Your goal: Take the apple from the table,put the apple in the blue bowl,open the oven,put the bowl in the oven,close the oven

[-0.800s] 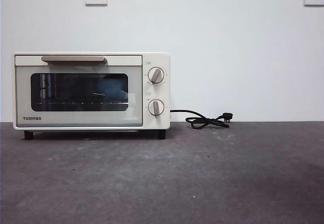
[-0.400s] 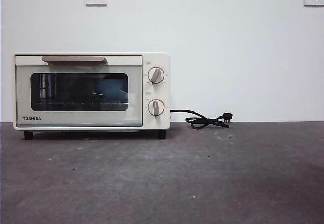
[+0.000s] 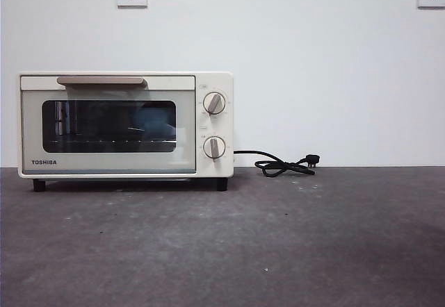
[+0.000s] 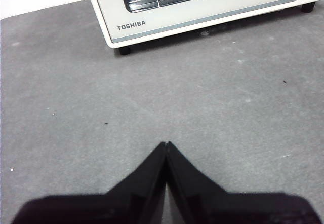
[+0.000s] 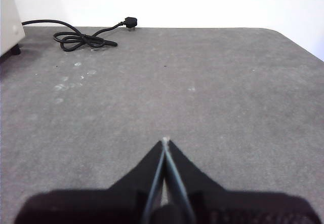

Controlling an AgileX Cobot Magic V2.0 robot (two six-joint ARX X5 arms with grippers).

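Oven [image 3: 125, 125] cream-white w/ dark glass door shut, beige handle up top, sits on table [image 3: 278, 244] at back-left, long axis left-right, door facing front. Left gripper [image 4: 166, 144] & right gripper [image 5: 165, 141] both pinched closed, empty.

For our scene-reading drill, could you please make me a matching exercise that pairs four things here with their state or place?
Things:
1. oven door
2. cord
3. left gripper
4. blue bowl

States or places:
A. coiled on the table, plug lying loose
B. dimly seen behind the dark glass
C. shut, bar handle at the top
D. jaws together above bare table in front of the oven

Pairs: 1-C, 2-A, 3-D, 4-B
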